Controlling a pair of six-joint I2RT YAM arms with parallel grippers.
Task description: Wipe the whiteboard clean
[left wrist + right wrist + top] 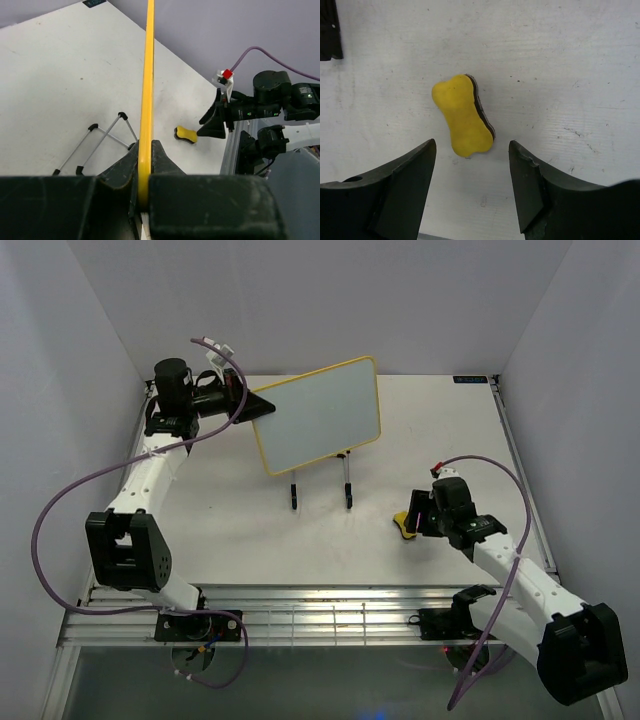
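Observation:
The whiteboard [318, 412], white with a thin yellow rim, is held tilted above the table; its face looks blank in the top view. My left gripper [258, 406] is shut on its left edge; in the left wrist view the yellow rim [146, 90] runs edge-on between the fingers [162, 159]. The yellow bone-shaped eraser [463, 114] with a dark underside lies on the table, also seen in the top view [404, 524] and the left wrist view [186, 134]. My right gripper [472, 150] is open just right of it, touching nothing.
The thin silver wire stand [320, 490] stands on the table below the board, also seen in the left wrist view [97, 142]. White walls close the table at back and both sides. A metal rail [300, 615] runs along the near edge.

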